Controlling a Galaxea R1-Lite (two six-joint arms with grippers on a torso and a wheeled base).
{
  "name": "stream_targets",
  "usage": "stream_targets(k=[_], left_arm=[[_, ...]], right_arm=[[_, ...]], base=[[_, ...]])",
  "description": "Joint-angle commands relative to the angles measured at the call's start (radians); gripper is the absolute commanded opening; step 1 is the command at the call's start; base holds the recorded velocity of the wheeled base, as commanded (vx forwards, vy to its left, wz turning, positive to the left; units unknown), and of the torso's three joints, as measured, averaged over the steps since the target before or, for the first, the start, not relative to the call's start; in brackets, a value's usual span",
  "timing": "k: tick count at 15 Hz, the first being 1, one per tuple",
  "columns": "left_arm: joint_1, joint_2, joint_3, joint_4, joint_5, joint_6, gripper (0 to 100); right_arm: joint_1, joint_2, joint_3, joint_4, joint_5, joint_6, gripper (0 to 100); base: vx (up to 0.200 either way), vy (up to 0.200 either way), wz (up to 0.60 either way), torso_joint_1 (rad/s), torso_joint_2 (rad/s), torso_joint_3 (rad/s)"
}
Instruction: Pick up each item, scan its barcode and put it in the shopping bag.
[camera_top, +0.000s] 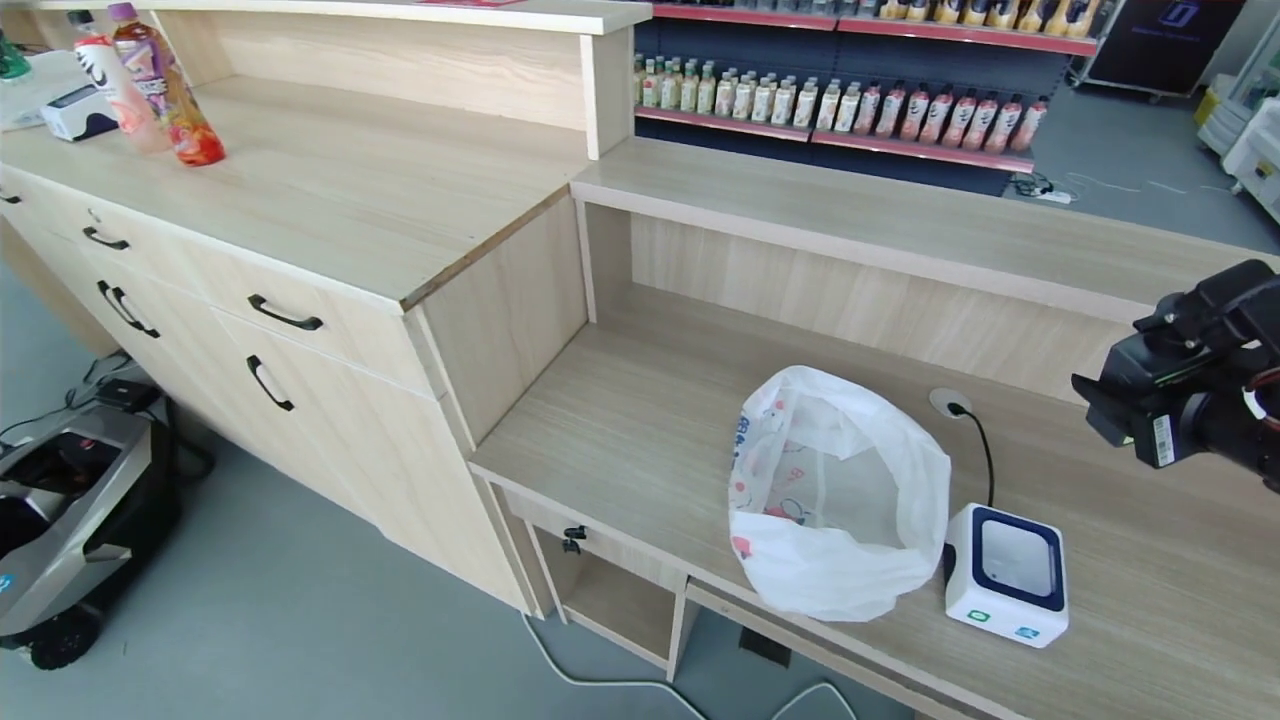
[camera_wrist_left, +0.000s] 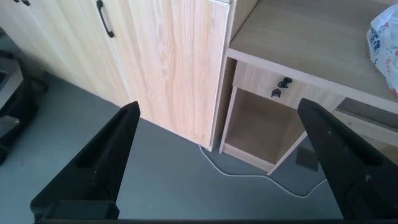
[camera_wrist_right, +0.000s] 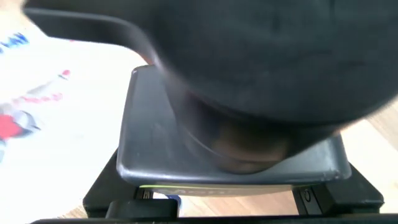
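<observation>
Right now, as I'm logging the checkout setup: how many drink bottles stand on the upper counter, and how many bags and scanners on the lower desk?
Bottles: 2
Shopping bag: 1
Scanner: 1
Total: 4

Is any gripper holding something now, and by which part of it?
The left gripper is open and holds nothing. The right gripper, near the scanner, holds a black object between its fingers.
</observation>
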Motion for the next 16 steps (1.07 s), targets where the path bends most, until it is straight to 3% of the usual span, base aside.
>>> stream_targets(k=[1,7,10,14,16], left_arm=[[0.001,0.000,0.000,0.000,0.000,0.000,100],[0.001,0.000,0.000,0.000,0.000,-0.001,100],[0.001,0.000,0.000,0.000,0.000,-0.001,100],[0.001,0.000,0.000,0.000,0.000,0.000,100],[0.001,0.000,0.000,0.000,0.000,-0.001,100]], right_arm=[[0.026,-0.006,0.000,-0.003,-0.005,-0.001,0],[0.034,0.122,0.000,-0.006,-0.003,0.019,0],[0.035,0.227,0.008,-0.049,0.000,0.122,0],[0.035,0.362,0.115,-0.239,0.001,0.128,0],[0.037,0.462,0.210,-0.420,0.001,0.130,0]], base=[[0.000,0.000,0.60,0.007,0.01,0.002],[0.000,0.000,0.10,0.000,0.00,0.001],[0.000,0.000,0.00,0.000,0.00,0.000],[0.000,0.000,0.00,0.000,0.00,0.000],[0.000,0.000,0.00,0.000,0.00,0.000]])
